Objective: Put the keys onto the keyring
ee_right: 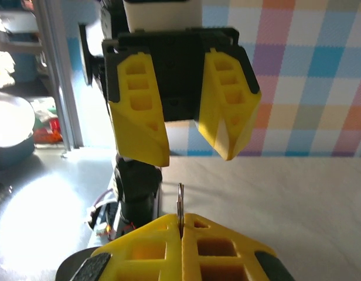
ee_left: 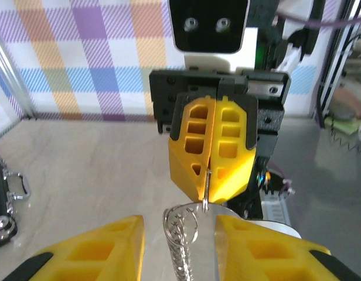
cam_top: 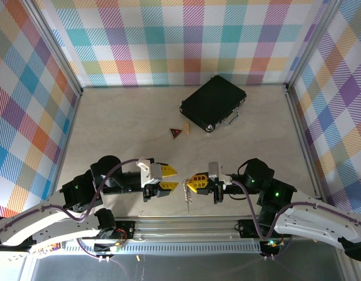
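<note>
Over the middle of the near edge of the table (cam_top: 122,129), the right gripper (cam_top: 191,182) is pinched tight on the thin rim of the keyring (ee_left: 179,234). The left gripper (cam_top: 170,178) stands apart, empty. It looks like light, stiff, slick wire with a floppy chain, best nipped across the flat loop. I can't make out the keys.

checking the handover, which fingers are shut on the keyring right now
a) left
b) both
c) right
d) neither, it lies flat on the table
c: the right gripper has its fingers pressed together on a thin metal edge of the keyring, whose chain dangles below, while the left gripper faces it with its fingers apart.
</note>
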You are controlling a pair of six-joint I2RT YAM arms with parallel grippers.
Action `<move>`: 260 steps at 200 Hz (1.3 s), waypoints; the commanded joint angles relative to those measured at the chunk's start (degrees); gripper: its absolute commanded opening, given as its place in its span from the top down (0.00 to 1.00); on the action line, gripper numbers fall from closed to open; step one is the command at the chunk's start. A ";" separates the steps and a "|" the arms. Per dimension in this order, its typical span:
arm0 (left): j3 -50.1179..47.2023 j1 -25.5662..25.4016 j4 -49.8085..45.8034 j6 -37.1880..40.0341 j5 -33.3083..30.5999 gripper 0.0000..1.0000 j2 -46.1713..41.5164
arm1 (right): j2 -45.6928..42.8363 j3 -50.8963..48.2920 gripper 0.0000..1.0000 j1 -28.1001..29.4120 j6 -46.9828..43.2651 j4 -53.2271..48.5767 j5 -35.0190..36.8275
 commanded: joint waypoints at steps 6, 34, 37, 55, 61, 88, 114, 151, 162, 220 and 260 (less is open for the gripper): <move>-1.06 -0.42 8.84 -4.48 4.49 0.64 -0.63 | 0.35 -0.93 1.00 0.37 5.02 13.60 -4.43; -1.20 -0.41 10.92 -5.94 7.00 0.66 -0.75 | 1.76 -0.85 1.00 0.37 6.35 16.57 -5.27; -1.08 -0.37 10.95 -6.06 7.08 0.66 -0.82 | 1.88 -0.85 1.00 0.37 6.36 16.72 -5.33; -1.02 -0.34 10.94 -6.27 7.81 0.66 -0.88 | 2.56 -0.62 1.00 0.44 6.93 17.44 -5.32; -0.95 -0.38 10.90 -6.25 7.98 0.66 -0.81 | 2.76 -0.60 1.00 0.37 6.91 17.80 -5.30; -1.02 -0.37 10.72 -6.27 8.06 0.67 -0.64 | 3.61 0.10 1.00 0.45 6.76 17.79 -5.54; -0.71 -0.39 10.72 -6.35 8.60 0.71 -0.10 | 4.44 0.50 1.00 0.37 6.78 18.03 -5.93; -0.76 -0.42 10.55 -6.27 8.60 0.75 -0.11 | 4.85 0.52 1.00 0.38 7.21 19.19 -6.06; -0.89 -0.42 10.32 -6.27 8.41 0.75 -0.15 | 4.64 0.50 1.00 0.38 7.49 19.71 -6.40; -1.14 -0.42 10.60 -6.28 8.62 0.77 0.15 | 4.72 0.24 1.00 0.38 8.20 21.21 -7.11; -1.37 -0.37 10.84 -6.21 8.62 0.78 0.35 | 4.90 -0.10 1.00 0.39 8.59 22.16 -7.65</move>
